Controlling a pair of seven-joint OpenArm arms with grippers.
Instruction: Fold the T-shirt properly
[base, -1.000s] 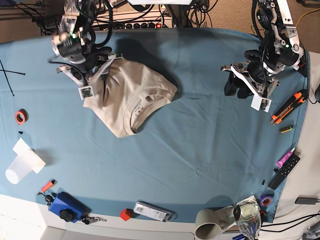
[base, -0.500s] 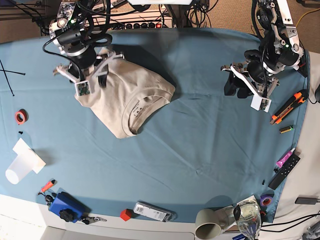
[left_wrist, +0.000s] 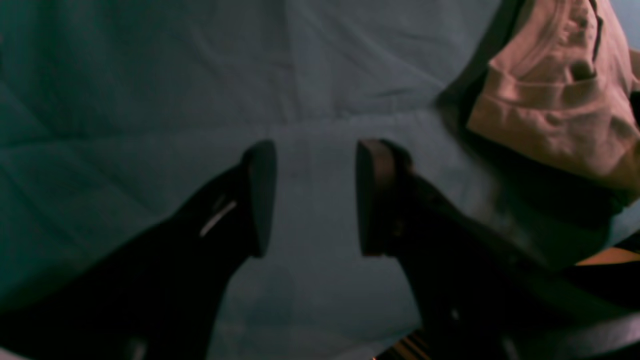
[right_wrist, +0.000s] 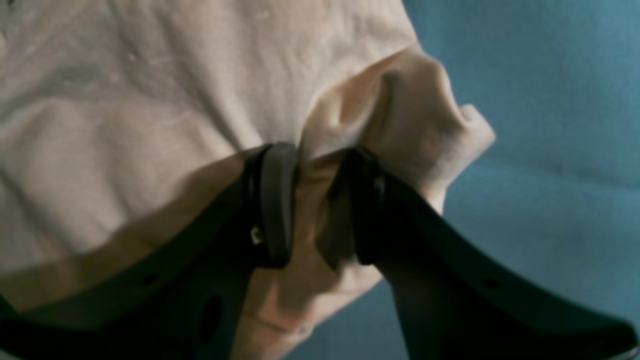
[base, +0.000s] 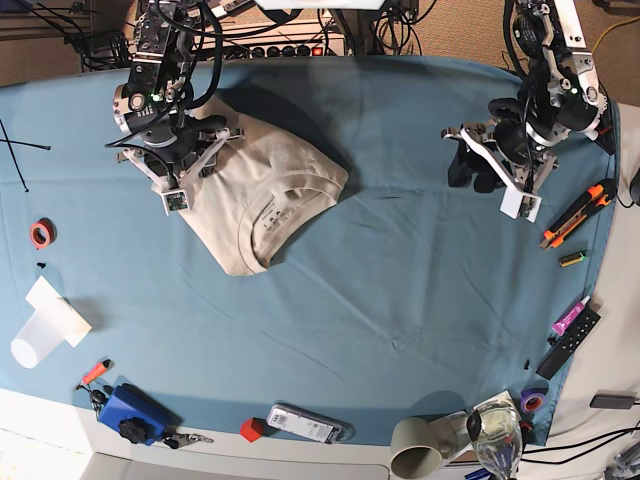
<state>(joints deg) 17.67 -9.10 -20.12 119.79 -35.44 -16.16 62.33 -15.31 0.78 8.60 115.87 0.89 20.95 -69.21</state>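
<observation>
while bunched at the cloth's far corner, t-shirt (base: 262, 195) lay unheld under part-open right gripper (right_wrist: 316, 200); left gripper (left_wrist: 310, 197), well apart near the opposite far corner, gaped empty.

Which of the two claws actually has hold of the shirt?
Neither claw: the right one's jaws are part open over the beige T-shirt. The left claw hangs open over bare blue cloth.
</observation>
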